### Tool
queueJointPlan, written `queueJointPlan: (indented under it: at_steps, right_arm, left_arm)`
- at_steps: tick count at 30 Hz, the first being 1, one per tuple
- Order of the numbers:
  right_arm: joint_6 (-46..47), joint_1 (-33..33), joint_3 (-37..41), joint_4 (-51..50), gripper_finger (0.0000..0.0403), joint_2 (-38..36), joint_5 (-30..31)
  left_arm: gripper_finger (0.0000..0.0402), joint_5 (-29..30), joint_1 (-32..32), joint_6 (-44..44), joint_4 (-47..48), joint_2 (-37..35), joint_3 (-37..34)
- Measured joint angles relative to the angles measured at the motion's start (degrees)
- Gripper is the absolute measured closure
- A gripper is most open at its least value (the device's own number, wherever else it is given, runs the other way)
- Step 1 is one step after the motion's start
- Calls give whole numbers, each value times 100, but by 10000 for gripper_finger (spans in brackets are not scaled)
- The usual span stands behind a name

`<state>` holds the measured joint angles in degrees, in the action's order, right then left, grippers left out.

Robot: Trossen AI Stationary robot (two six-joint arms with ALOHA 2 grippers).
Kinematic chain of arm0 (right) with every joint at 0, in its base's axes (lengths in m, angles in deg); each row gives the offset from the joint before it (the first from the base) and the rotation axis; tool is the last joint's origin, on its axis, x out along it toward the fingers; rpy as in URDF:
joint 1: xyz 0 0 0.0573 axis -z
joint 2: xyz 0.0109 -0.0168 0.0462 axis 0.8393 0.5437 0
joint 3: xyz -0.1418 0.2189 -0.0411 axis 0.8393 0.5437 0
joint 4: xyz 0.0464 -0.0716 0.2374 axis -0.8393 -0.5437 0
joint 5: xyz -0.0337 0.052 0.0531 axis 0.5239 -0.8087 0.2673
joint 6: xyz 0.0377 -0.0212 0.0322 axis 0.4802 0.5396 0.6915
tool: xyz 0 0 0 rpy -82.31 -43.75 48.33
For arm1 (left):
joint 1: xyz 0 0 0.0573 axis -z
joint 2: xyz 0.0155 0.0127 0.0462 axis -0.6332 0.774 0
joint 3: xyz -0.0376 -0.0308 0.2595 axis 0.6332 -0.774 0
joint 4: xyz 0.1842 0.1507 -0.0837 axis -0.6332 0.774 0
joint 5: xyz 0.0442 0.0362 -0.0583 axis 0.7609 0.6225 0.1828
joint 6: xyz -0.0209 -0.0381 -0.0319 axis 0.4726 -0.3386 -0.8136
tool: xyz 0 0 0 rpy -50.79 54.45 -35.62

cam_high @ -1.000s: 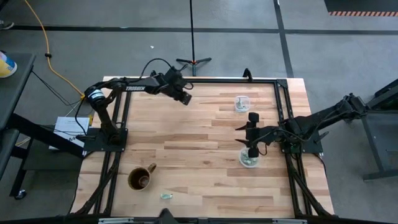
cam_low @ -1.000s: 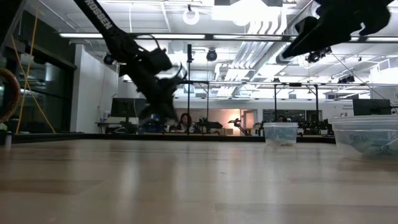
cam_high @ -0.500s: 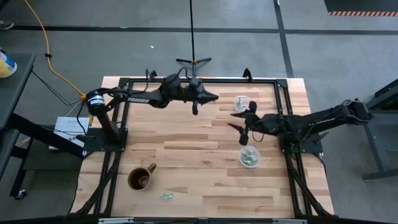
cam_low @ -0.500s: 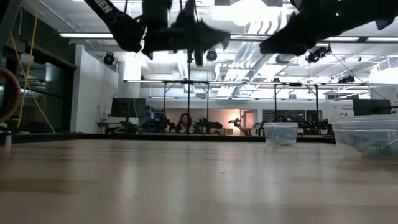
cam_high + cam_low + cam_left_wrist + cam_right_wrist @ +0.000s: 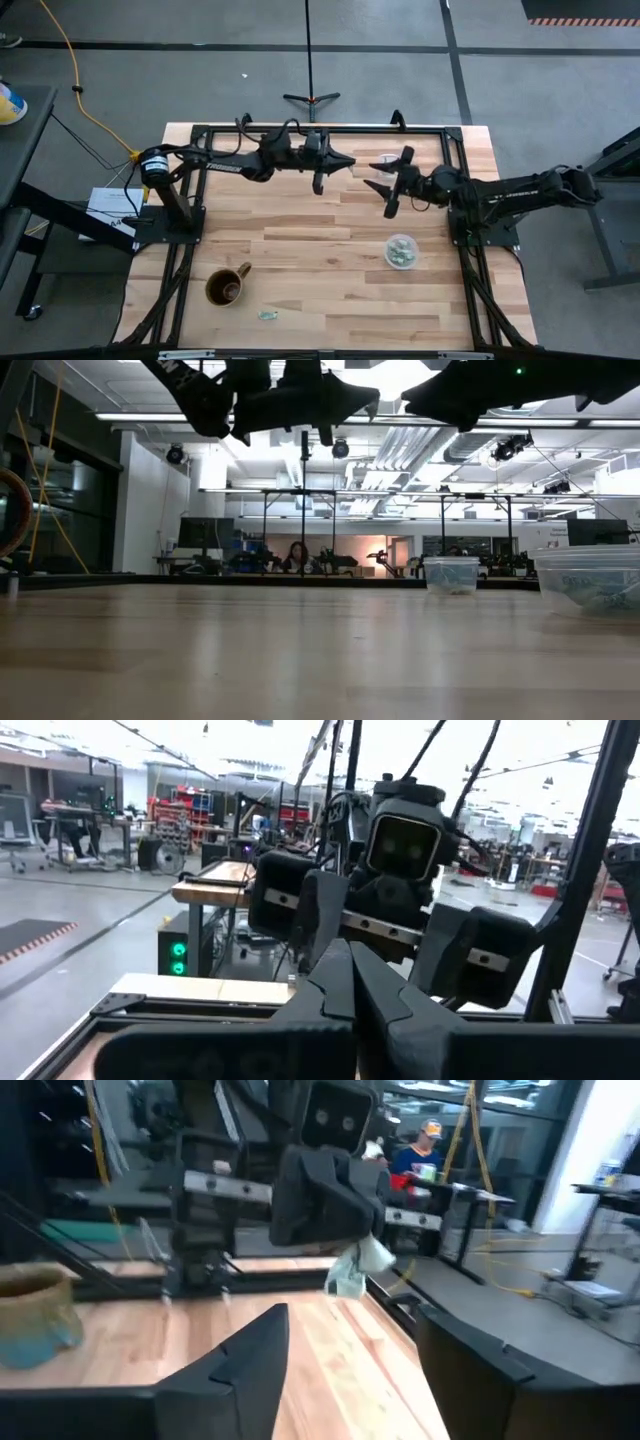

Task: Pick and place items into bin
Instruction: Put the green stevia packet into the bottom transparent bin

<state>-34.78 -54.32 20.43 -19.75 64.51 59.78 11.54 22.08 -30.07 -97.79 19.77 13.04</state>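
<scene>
Left tool point(image 5: 335, 162) pinches an item point(image 5: 358, 1268) (shiny, pale) facing right tool point(image 5: 385, 185).

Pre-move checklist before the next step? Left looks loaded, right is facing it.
1. Left gripper loaded: ok, a pale item sits at its shut tips.
2. Right gripper open: ok.
3. Grippers apart: ok, a gap shows in the high view.
4. Bin uncovered: ok, nothing above it.
5. All items off the table: not ok, a loose bit lies near the mug.
6. Grip secure enough: cannot tell.
</scene>
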Motion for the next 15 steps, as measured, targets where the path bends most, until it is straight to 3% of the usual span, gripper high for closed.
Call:
queueJointPlan:
  at_steps: [8,15]
  right_arm:
    - [249,379,-2,794,139,566,-275]
    - [236,562,-81,1543,132,1161,-904]
  left_arm:
    - [379,74,52,19,-101,42,0]
    - [379,78,48,39,-104,42,0]
